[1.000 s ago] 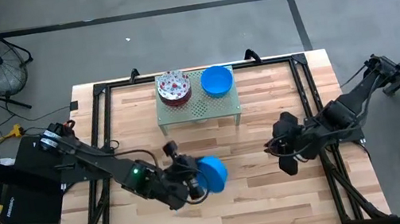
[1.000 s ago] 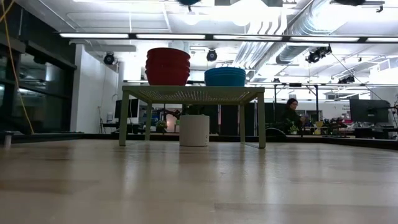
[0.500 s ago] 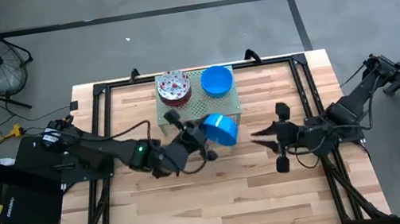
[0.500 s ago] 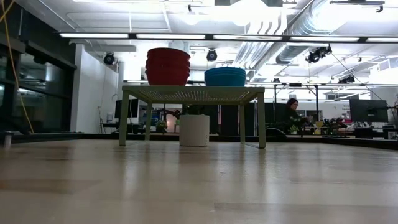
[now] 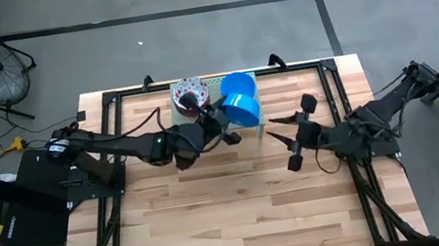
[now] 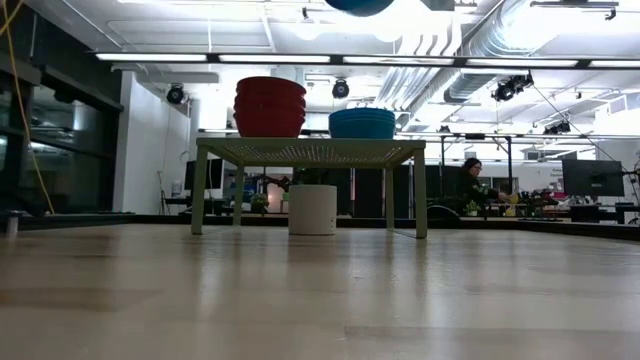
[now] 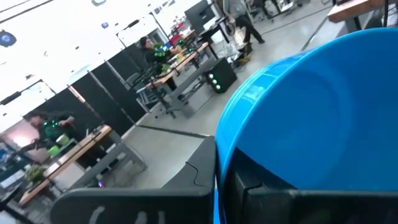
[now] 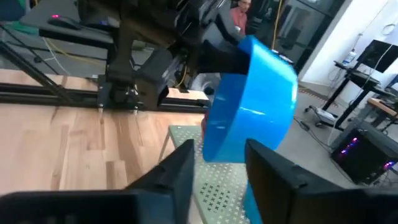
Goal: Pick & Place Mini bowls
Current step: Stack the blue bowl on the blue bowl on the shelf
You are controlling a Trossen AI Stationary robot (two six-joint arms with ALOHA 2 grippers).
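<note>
Wood table (image 5: 216,212), blue bowl (image 5: 241,109) in left claw (image 5: 224,122), above rack (image 5: 246,123).

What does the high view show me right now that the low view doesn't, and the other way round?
Only the high view shows both arms: the left end effector shut on a blue bowl, carried tilted at the rack's front edge, and the right end effector open, to the right of the rack. Only the low view shows how tall the stacks are, a white cylinder under the rack, and a person in the room. Both show the rack bearing the floral stack and the blue stack; in the low view the carried bowl barely enters at the top edge.
</note>
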